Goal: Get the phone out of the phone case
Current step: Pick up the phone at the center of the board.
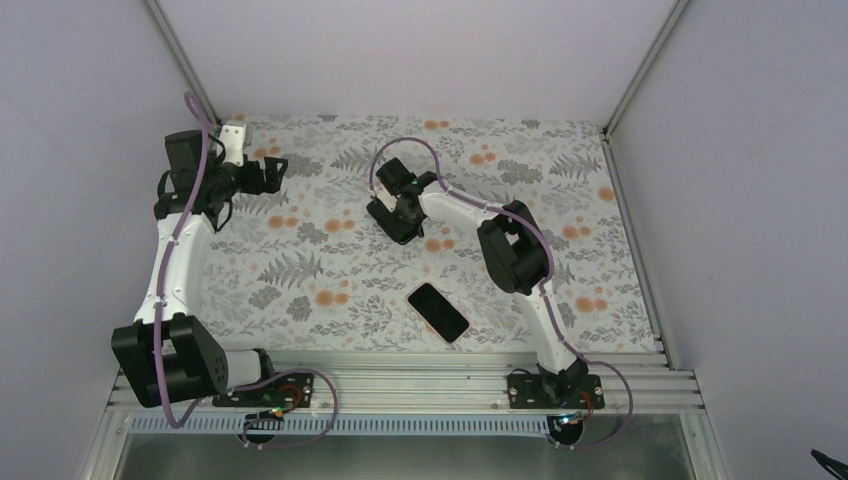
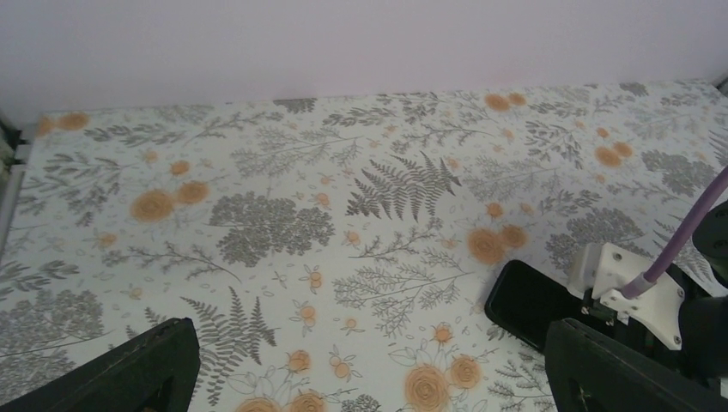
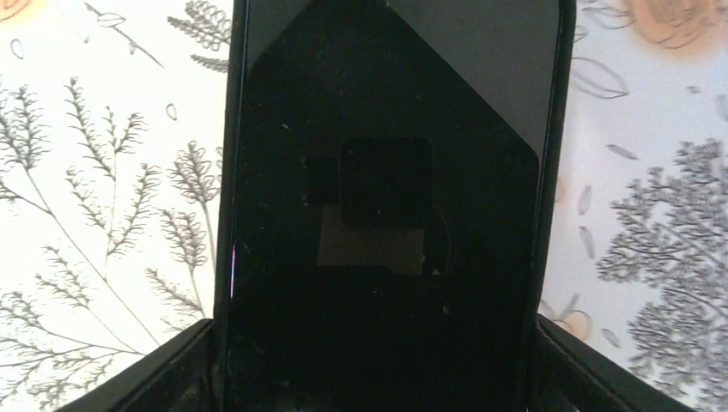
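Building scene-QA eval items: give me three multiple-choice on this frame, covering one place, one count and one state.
1. Where is the right tool?
A. at a dark slab mid-table
B. far left corner
C. off the table
2. How many dark flat slabs lie on the floral cloth?
A. one
B. two
C. four
3. The left tool is:
A. shut on a slab
B. open, empty
C. out of view

1A: its fingers flank the dark slab mid-table.
2B: a second slab lies free nearer the right arm's base.
3B: its fingers stand wide apart with only cloth between them.
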Robot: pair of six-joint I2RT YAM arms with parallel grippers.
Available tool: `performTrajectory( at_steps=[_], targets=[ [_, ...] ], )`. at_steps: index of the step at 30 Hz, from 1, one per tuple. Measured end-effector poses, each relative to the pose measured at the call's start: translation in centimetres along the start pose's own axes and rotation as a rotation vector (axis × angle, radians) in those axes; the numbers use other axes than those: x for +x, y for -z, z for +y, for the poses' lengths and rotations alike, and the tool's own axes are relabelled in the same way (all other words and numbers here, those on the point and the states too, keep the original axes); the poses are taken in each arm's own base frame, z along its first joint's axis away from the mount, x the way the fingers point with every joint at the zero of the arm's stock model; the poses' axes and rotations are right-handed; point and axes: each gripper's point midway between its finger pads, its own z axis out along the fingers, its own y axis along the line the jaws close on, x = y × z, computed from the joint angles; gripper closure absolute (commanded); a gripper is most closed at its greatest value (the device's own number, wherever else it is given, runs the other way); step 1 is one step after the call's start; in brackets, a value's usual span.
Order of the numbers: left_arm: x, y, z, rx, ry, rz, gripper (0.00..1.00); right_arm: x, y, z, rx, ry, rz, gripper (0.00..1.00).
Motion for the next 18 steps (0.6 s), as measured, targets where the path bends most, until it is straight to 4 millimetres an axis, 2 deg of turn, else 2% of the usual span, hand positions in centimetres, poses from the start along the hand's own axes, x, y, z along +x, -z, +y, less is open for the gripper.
performTrajectory(
  at_steps=[6, 13, 18],
  targets=[
    [-0.2, -0.4, -1.2, 0.084, 0.005, -0.013, 0.00, -0.8, 1.4, -1.0, 0.049, 0.009, -0.030, 0.32],
    [-1.0, -1.3, -2.3, 0.187, 0.065, -0.048, 0.00, -3.5, 5.4, -1.8, 0.069, 0.006, -0.151, 0.33],
    [0.4, -2.8, -3.2, 0.286, 0.168, -0.046, 0.00, -4.8, 7.9, -2.0, 0.074, 0.007, -0.224, 0.33]
  ],
)
